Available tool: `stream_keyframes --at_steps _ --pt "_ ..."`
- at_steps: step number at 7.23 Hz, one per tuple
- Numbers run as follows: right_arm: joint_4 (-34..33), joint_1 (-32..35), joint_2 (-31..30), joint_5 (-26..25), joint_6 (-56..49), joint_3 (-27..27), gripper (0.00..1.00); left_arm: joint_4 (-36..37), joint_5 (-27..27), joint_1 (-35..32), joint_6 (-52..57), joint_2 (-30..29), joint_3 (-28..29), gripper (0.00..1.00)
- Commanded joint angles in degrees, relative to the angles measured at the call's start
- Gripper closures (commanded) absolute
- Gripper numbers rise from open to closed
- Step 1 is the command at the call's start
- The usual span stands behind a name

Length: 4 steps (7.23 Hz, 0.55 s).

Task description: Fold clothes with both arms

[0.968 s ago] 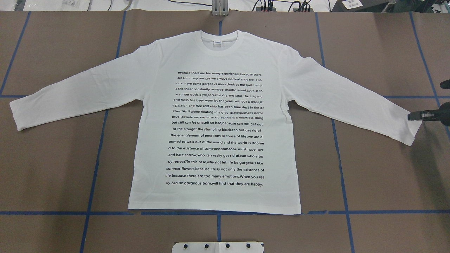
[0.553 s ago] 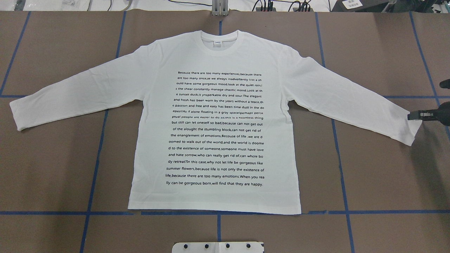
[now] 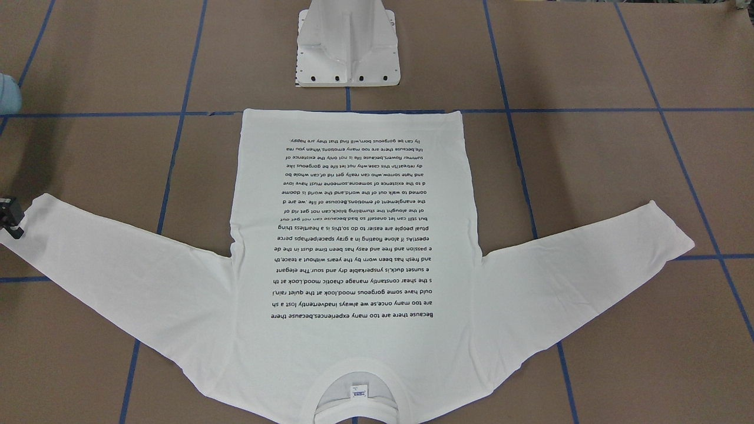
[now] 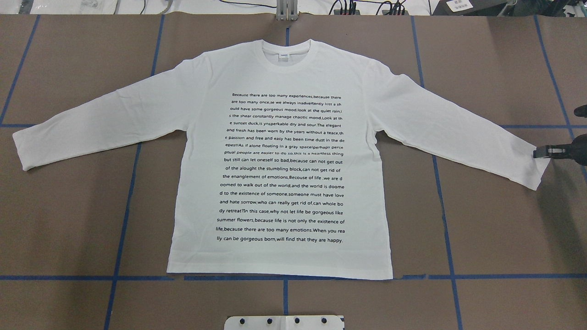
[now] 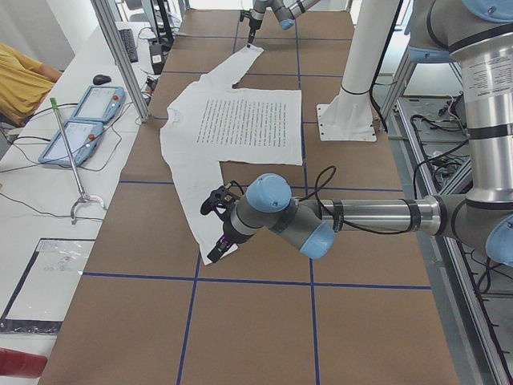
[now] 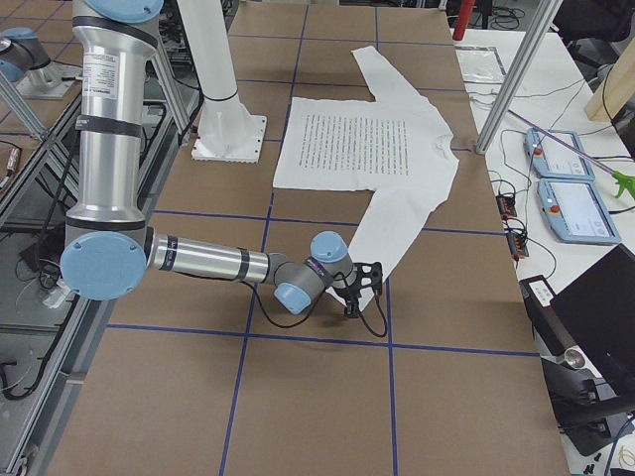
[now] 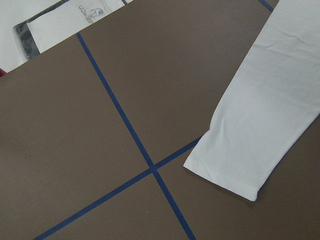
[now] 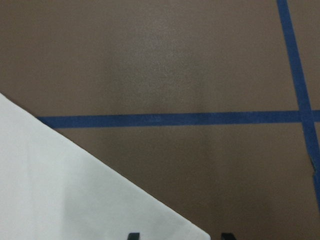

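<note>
barely anything has changed: my right pincer [image 4: 539, 151] has edged a touch outward at the right cuff [image 4: 541, 172], fingers spread with the cuff's corner between them. the white long-sleeved t-shirt [image 4: 279, 160] lies flat, text up, on the brown table [image 4: 495, 220], as before. my left pincer [image 5: 215, 237] hangs by the left cuff [image 7: 225, 175]; spread or pressed together, i cannot tell.
</note>
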Motion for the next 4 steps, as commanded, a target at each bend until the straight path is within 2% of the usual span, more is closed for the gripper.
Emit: stream_keyframes --at_steps 1,3,4 --pt "0.5 0.1 0.5 0.1 1.2 0.0 0.99 0.0 0.0 0.0 0.0 0.0 0.1 0.00" --pt "0.6 0.1 0.9 1.5 1.6 1.0 1.00 0.0 0.0 -0.1 0.1 0.0 0.1 0.00" --pt "0.5 0.2 0.8 4.6 1.6 2.1 1.00 0.0 0.0 -0.1 0.1 0.0 0.1 0.00"
